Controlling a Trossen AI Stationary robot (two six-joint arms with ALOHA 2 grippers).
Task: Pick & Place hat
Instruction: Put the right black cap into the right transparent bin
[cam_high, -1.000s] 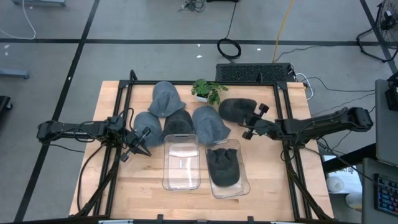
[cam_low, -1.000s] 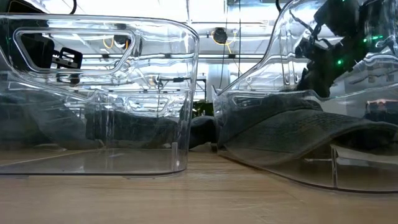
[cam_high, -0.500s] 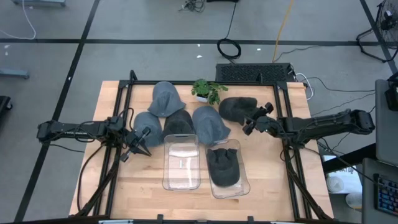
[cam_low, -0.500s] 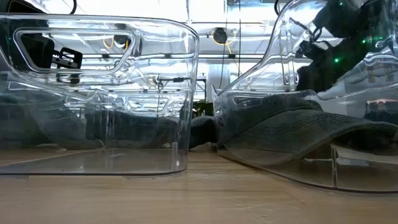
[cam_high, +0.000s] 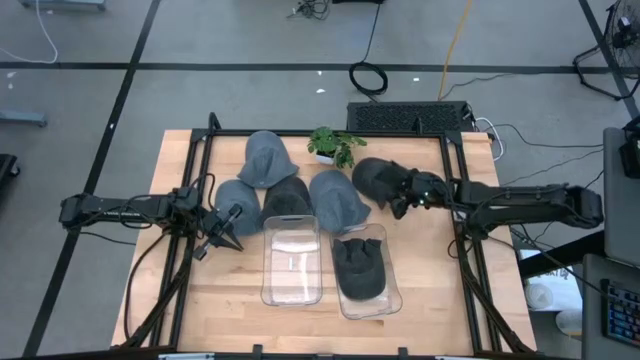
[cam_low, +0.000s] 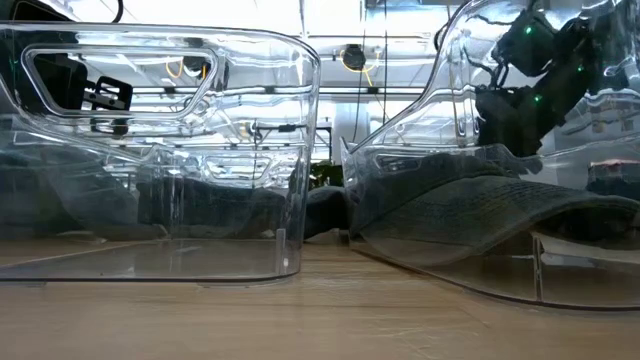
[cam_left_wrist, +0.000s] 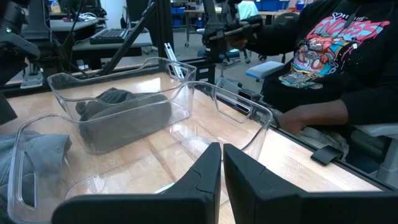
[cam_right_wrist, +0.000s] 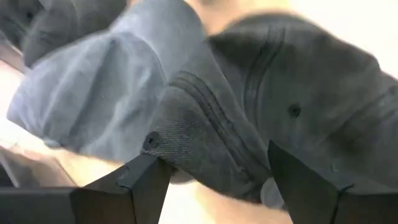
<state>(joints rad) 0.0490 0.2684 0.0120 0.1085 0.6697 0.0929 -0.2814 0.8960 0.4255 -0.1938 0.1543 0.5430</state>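
Right gripper (cam_high: 402, 192) is on the dark hat (cam_high: 376, 176) at the back right of the table (cam_high: 420, 290), and this is the relation that counts — in the high view the hat lies at about ten o'clock from the fingertips, right against them, its long axis running roughly nine to three. The wrist view shows the cap's dark crown filling the gap between the two fingers (cam_right_wrist: 146, 180), which stand spread wide to either side of it; nothing is pinched yet, though whether the tips touch the fabric I cannot tell. The right arm is plainly the nearer one for this hat. The right-hand bin (cam_high: 364, 272) at about seven o'clock from the gripper already has a dark hat in it, and the left-hand bin (cam_high: 291, 258) beside it looks empty. Left gripper (cam_high: 224, 240) waits at the table's left, fingers pressed together, holding nothing — just beside the grey hat (cam_high: 236, 198) there
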